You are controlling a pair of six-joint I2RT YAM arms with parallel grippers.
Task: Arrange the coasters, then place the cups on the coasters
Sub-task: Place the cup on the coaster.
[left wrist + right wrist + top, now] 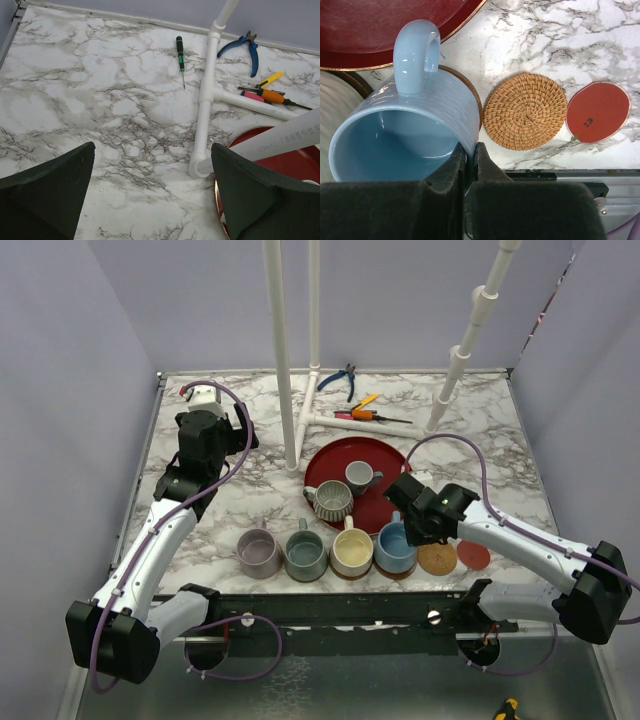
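Observation:
Near the front edge stand the lavender cup (258, 553), grey-green cup (305, 554), cream-yellow cup (351, 553) and light blue cup (395, 550) in a row. My right gripper (470, 150) (410, 526) is shut on the light blue cup's (405, 135) rim, one finger inside, one outside. A brown coaster (473, 92) shows under it. A woven tan coaster (525, 111) (437, 558) and a red coaster (598, 112) (473, 555) lie bare to its right. A ribbed grey-beige cup (329, 500) and small pale grey cup (360, 477) stand on the red tray (385, 455). My left gripper (152, 200) (215, 430) hangs open over bare table.
A white pipe frame (205, 110) (283, 360) stands behind the tray (280, 165). Pliers (247, 47), a green screwdriver (180, 55) and orange-handled tools (272, 95) lie at the back. The metal rail (570, 175) runs just in front of the cup row.

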